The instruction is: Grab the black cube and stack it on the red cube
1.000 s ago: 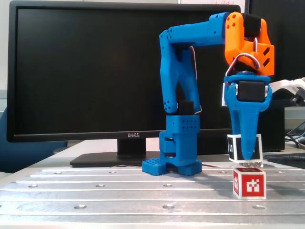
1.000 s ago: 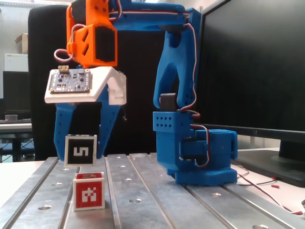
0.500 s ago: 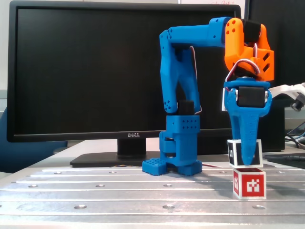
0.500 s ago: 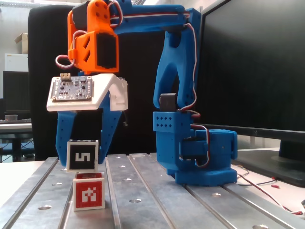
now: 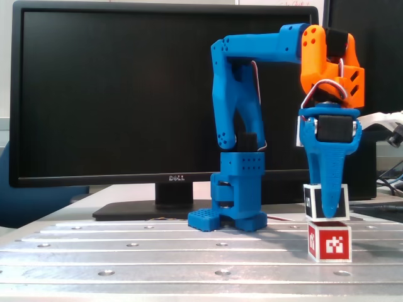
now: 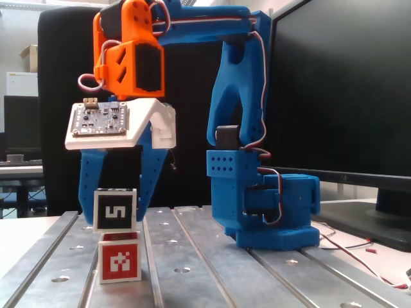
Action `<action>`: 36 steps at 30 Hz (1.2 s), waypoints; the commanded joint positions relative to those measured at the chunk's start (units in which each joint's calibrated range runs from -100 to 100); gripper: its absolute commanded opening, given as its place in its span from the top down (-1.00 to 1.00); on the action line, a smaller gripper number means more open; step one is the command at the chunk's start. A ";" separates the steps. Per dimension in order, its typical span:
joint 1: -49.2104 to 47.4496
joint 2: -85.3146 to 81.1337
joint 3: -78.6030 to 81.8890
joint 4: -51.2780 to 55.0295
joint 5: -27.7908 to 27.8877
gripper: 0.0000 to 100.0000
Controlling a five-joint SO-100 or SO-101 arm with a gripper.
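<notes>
Black cube point(image 6: 115, 209) between gripper point(image 6: 115, 206) fingers — just above red cube point(image 6: 120, 258)

A ribbed metal table point(image 5: 157, 251) with slots and screw holes fills the foreground. Behind it stands a wide black monitor point(image 5: 119, 94) (screen dark, Dell badge on the bezel). Thin red and white wires point(image 6: 359, 247) trail across the pale desk beside it.

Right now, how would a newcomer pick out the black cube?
Find the blue arm on the slotted metal table. Below its orange wrist, the claw grips the black cube, just above the red cube. It alone has black faces with a white "5".
</notes>
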 commanded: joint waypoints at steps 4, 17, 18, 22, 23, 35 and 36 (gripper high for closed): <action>-0.29 -1.26 -0.27 0.46 -0.24 0.66; -0.29 -0.84 -0.18 -0.22 -0.24 0.66; -0.29 -0.84 -0.18 -0.22 -0.24 0.66; -0.29 -0.59 -0.18 -0.31 -0.24 0.66; -0.29 -0.59 -0.18 -0.31 -0.24 0.66; -0.29 -0.51 -0.18 -0.31 -0.24 0.66; -0.29 -0.51 -0.18 -0.31 -0.24 0.66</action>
